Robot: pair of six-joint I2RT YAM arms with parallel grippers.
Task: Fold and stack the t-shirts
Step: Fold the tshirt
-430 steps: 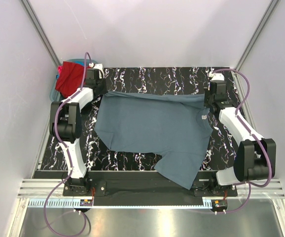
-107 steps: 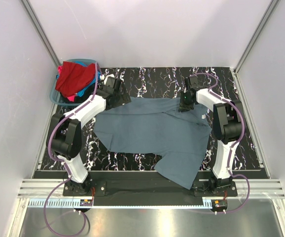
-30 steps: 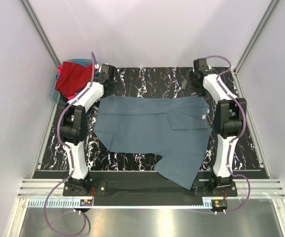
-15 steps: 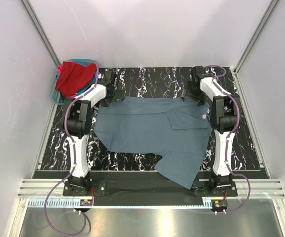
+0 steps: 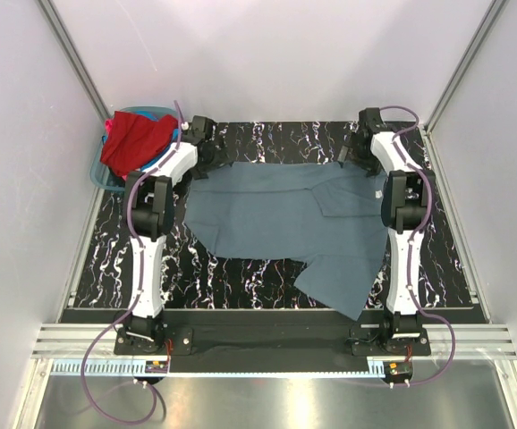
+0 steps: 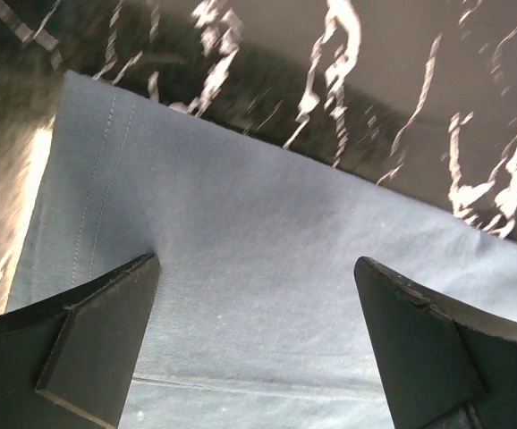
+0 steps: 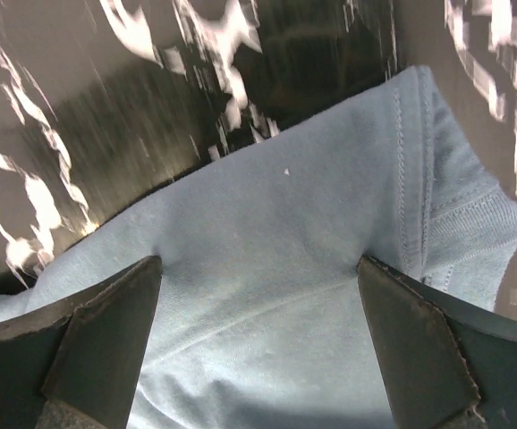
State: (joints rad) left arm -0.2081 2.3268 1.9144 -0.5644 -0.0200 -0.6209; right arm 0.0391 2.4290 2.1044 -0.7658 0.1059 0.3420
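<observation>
Slate t-shirt (image 5: 285, 219) lies spread on the desk (image 5: 267, 143), right of the basket (image 5: 97, 172). We judge folding barely begun. Left fingers (image 6: 88, 349) and right fingers (image 7: 97, 340) are spread on its far edge, gripping nothing. Red t-shirt (image 5: 133, 138) waits in the basket.

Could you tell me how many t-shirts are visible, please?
4: a grey-blue t-shirt spread across the table, red, blue and pink t-shirts in the far-left basket; others may be hidden beneath them.
</observation>
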